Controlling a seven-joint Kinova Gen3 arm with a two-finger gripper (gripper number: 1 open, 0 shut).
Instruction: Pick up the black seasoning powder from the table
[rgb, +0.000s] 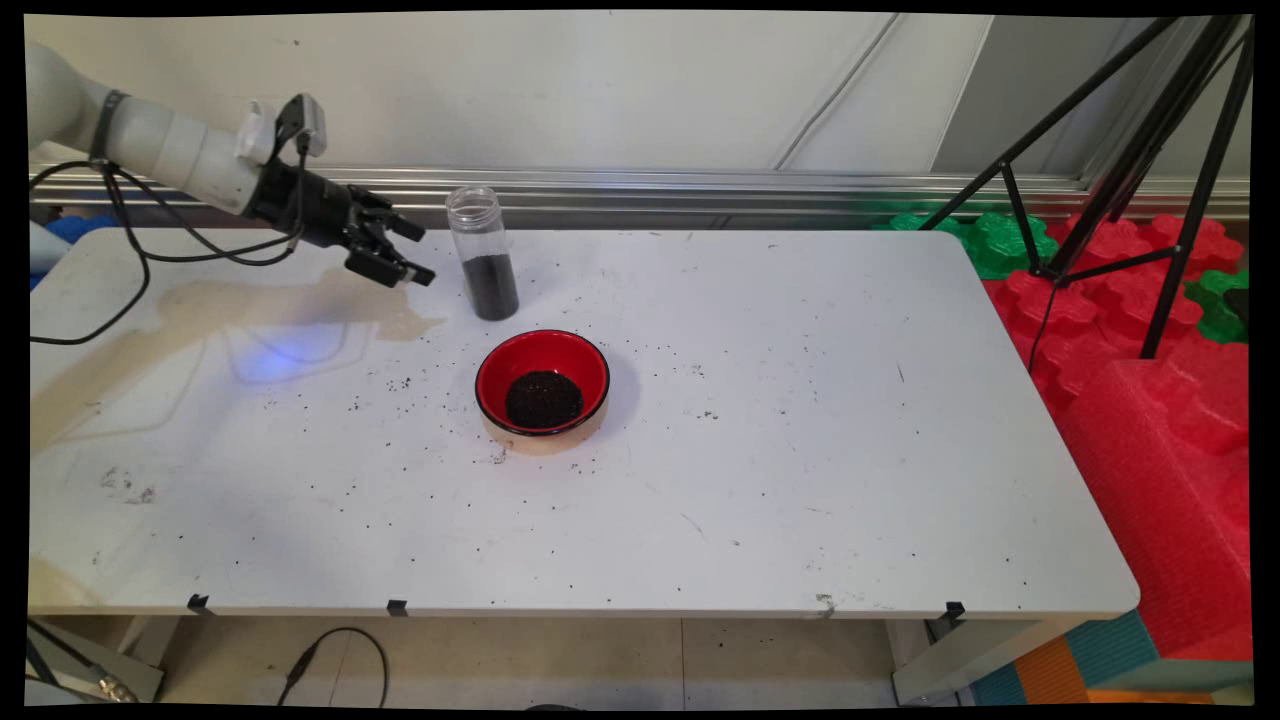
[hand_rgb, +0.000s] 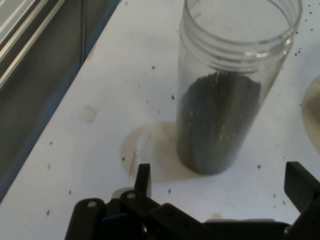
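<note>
Red bowl mid-table, open room around; jar upright near far edge; gripper beside, fingers apart.

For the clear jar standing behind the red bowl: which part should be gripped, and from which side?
Probably the clear jar at mid-body, just above its dark fill, approached level from the picture's left, where the open tool already faces it. It stands upright, is tall and narrow with no lid, and the red bowl sits nearer the camera, apart.
</note>
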